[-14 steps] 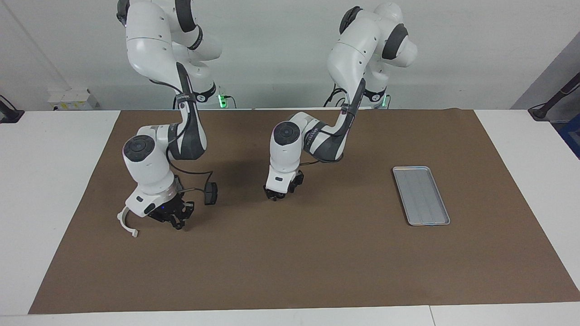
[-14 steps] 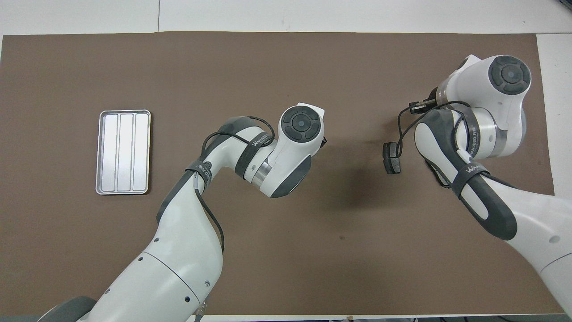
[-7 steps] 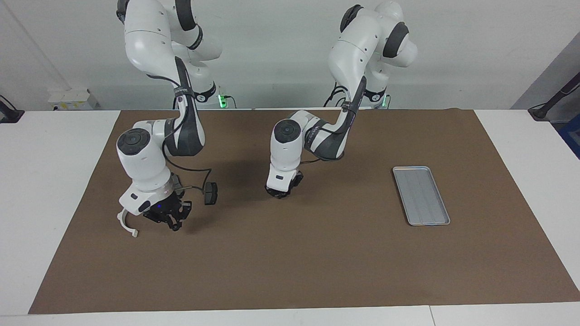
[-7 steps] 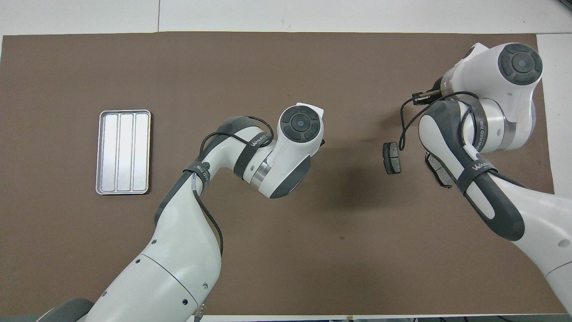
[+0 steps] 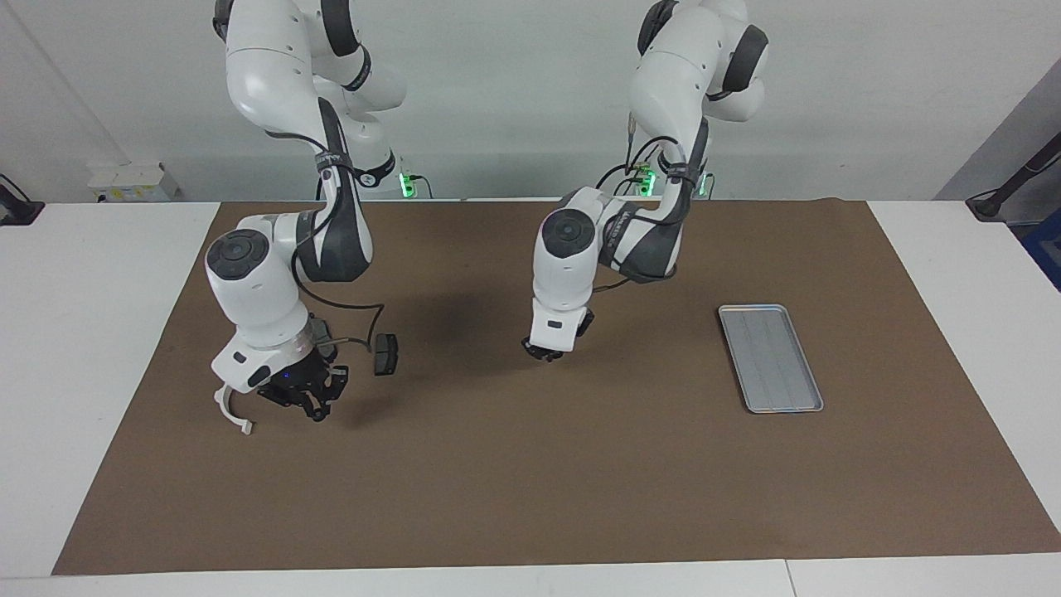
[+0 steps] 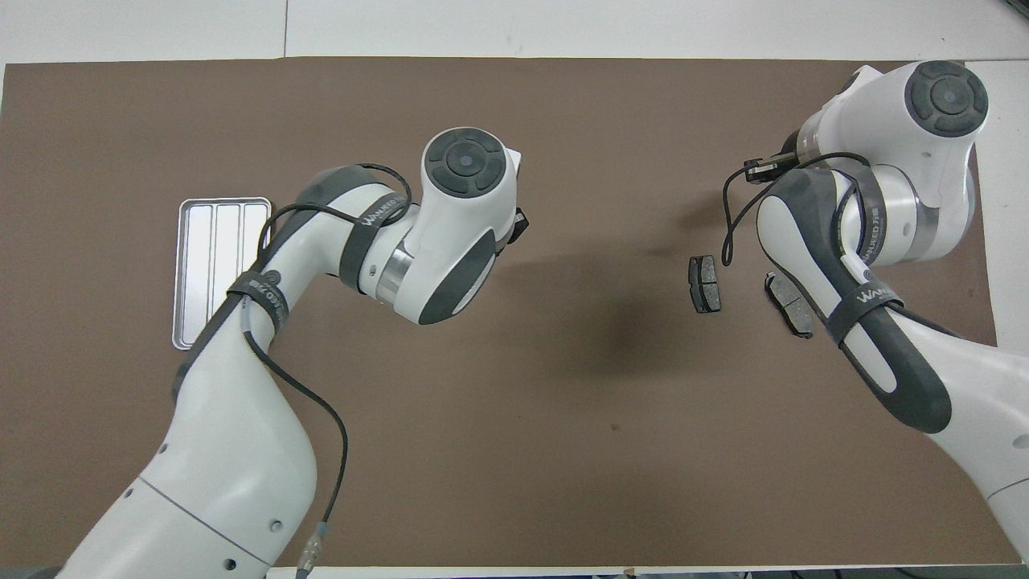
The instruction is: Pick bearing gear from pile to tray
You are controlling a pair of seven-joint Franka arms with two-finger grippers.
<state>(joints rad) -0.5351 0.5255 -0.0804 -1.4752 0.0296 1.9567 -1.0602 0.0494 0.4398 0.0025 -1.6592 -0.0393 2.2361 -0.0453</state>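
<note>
You have the right hand point(image 5: 311, 406) low over the brown mat point(image 5: 530, 464) at the middle left of the facing view, just beside the white arc bracket point(image 5: 230, 412); I cannot tell how wide it stands. One dark brake pad point(image 5: 385, 354) lies near it, and the overhead view shows a second brake pad point(image 6: 789, 303) partly under the right arm at that frame's right. The left hand point(image 5: 549, 351) hangs over bare mat near the centre, its spread also unreadable. The tray point(image 5: 771, 357) sits on the worktop point(image 5: 953, 265) at the facing view's right, with nothing visible in it. The arm straps read "WANJEED". No bearing gear can be made out.
</note>
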